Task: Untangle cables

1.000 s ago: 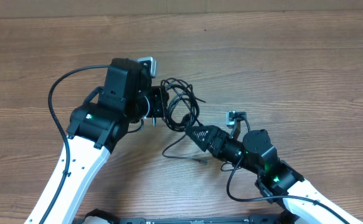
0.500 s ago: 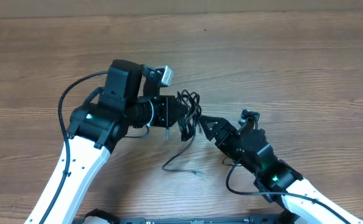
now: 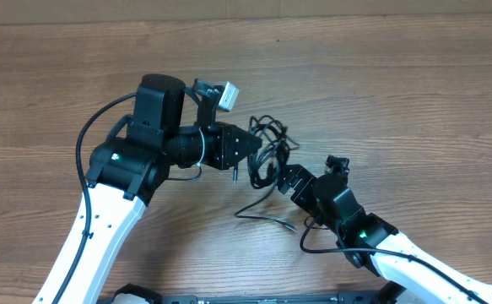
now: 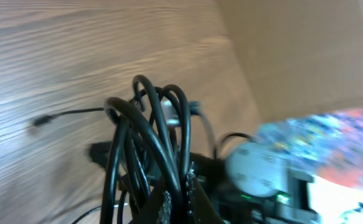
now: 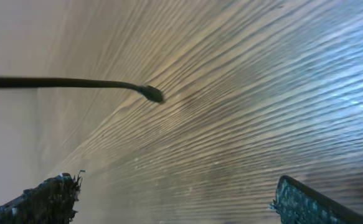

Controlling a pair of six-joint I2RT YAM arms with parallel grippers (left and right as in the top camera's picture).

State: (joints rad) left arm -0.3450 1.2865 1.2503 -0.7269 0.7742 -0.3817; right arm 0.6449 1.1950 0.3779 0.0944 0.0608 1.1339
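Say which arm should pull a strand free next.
Right, probably. The left gripper is shut on the cables, anchoring them; the right gripper is open, empty, with a loose plug end just ahead.

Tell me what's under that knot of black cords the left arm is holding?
Mostly wooden table. One strand of the cables trails down onto it. The right fingers, open, sit beside the knot. The spot right beneath the knot is covered.
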